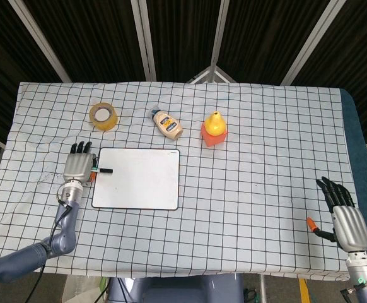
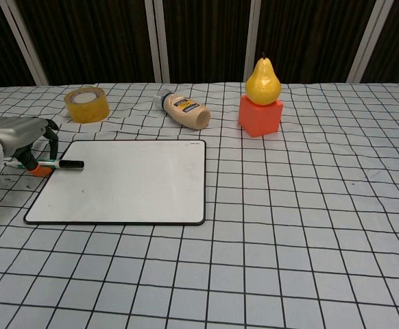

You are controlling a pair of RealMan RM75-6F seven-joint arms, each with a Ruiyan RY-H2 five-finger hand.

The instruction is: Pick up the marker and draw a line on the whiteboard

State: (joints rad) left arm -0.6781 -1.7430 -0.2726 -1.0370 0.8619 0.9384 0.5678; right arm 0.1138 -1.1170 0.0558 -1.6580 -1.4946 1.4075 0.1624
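Note:
The whiteboard lies flat left of the table's middle, its face unmarked. At the board's left edge, my left hand pinches the marker between thumb and fingers. The marker lies nearly level, its black tip reaching just over the board's left border. In the chest view the left hand shows at the frame's left edge. My right hand hovers near the table's front right corner, fingers spread, holding nothing. The chest view does not show it.
A yellow tape roll sits behind the board. A mayonnaise bottle lies on its side beside it. A yellow pear stands on an orange block further right.

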